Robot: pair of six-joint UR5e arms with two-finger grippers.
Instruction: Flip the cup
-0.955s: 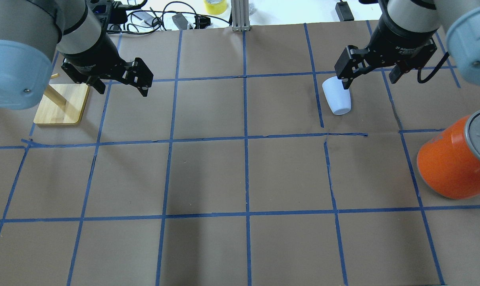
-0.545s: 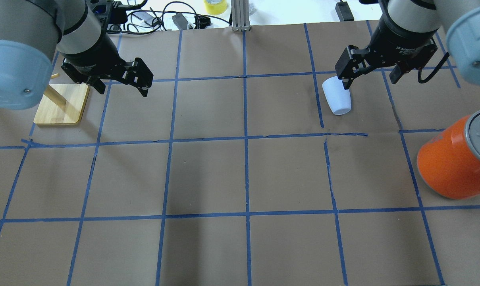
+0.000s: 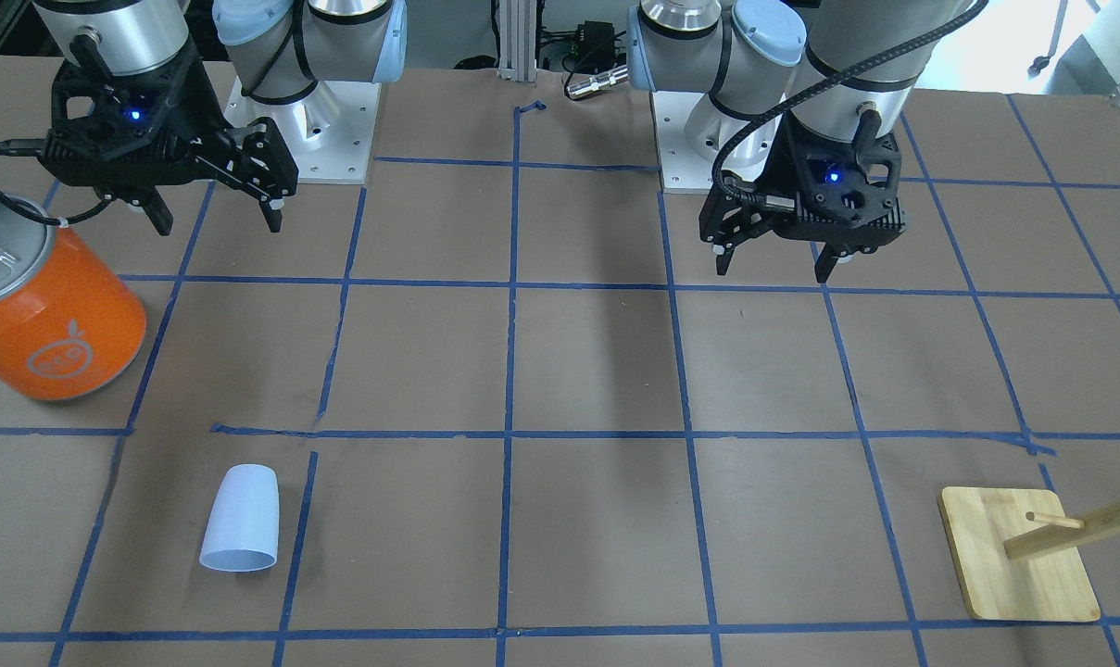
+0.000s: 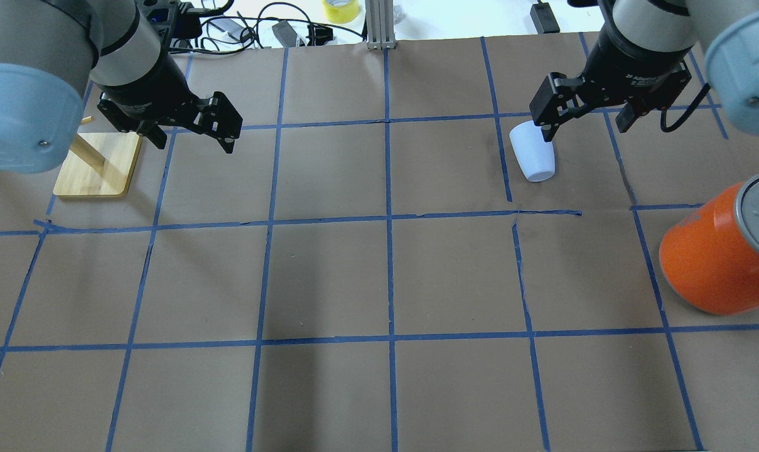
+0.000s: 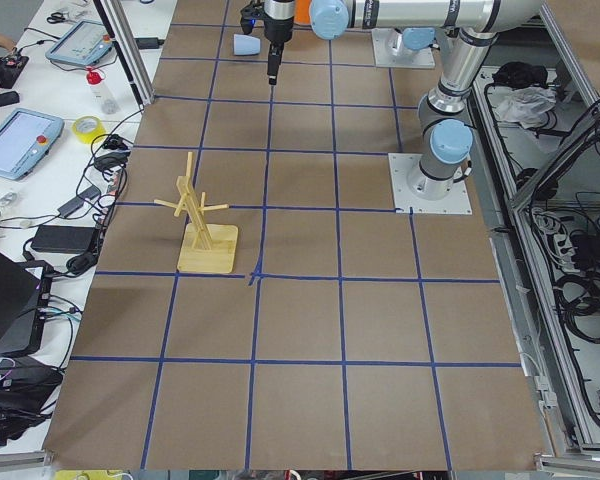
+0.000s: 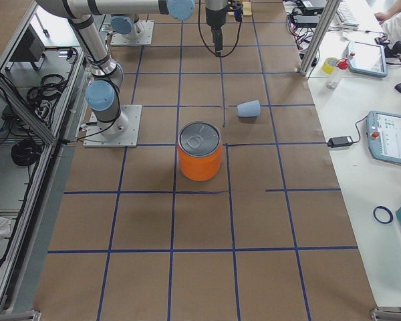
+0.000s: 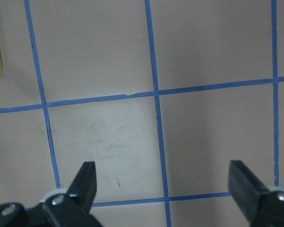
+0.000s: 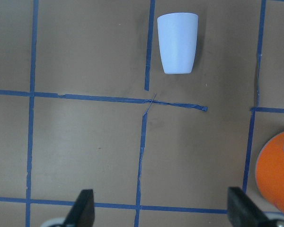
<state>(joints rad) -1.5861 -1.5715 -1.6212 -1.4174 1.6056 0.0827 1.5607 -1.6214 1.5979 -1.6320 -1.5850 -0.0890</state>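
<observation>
The cup [image 4: 532, 152] is a small pale blue-white tumbler lying on its side on the brown paper, base toward the robot and open mouth away from it. It also shows in the front view [image 3: 240, 519], the right wrist view [image 8: 178, 42] and the right side view [image 6: 248, 108]. My right gripper [image 4: 585, 129] is open and empty and hovers well above the table; the cup lies ahead of its open fingers [image 8: 85, 205]. My left gripper [image 4: 194, 144] is open and empty, high over bare paper at the far left [image 7: 163, 182].
A big orange can [image 4: 712, 263] with a silver lid stands at the right edge, nearer the robot than the cup. A wooden peg stand [image 4: 96, 166] sits at the left, beside my left gripper. Blue tape lines grid the paper.
</observation>
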